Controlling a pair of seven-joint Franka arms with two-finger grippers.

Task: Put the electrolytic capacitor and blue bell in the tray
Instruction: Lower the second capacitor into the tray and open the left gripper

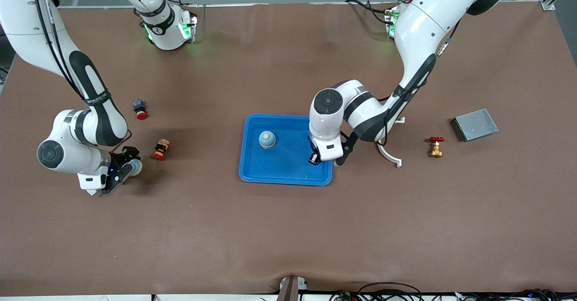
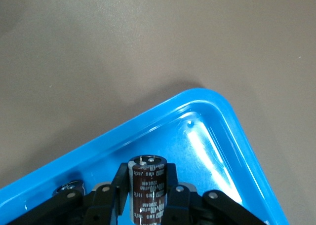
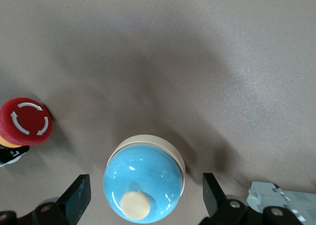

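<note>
The bright blue tray (image 1: pixel 288 170) lies mid-table. A blue bell (image 1: pixel 267 139) with a cream button stands inside it. My left gripper (image 1: pixel 315 157) is over the tray's corner at the left arm's end and is shut on the electrolytic capacitor (image 2: pixel 147 190), a dark brown cylinder held on its side just above the tray floor (image 2: pixel 217 136). At the right arm's end of the table, my right gripper (image 3: pixel 144 198) stands open around a second blue bell (image 3: pixel 144 179) that rests on the table. Its fingers (image 3: pixel 76 199) flank the bell with a gap on each side.
A red push button (image 3: pixel 25 121) lies close to the right gripper. Another red button (image 1: pixel 140 109) sits farther from the front camera. At the left arm's end are a white curved piece (image 1: pixel 390 154), a brass valve with a red handle (image 1: pixel 435 146) and a grey metal box (image 1: pixel 476 124).
</note>
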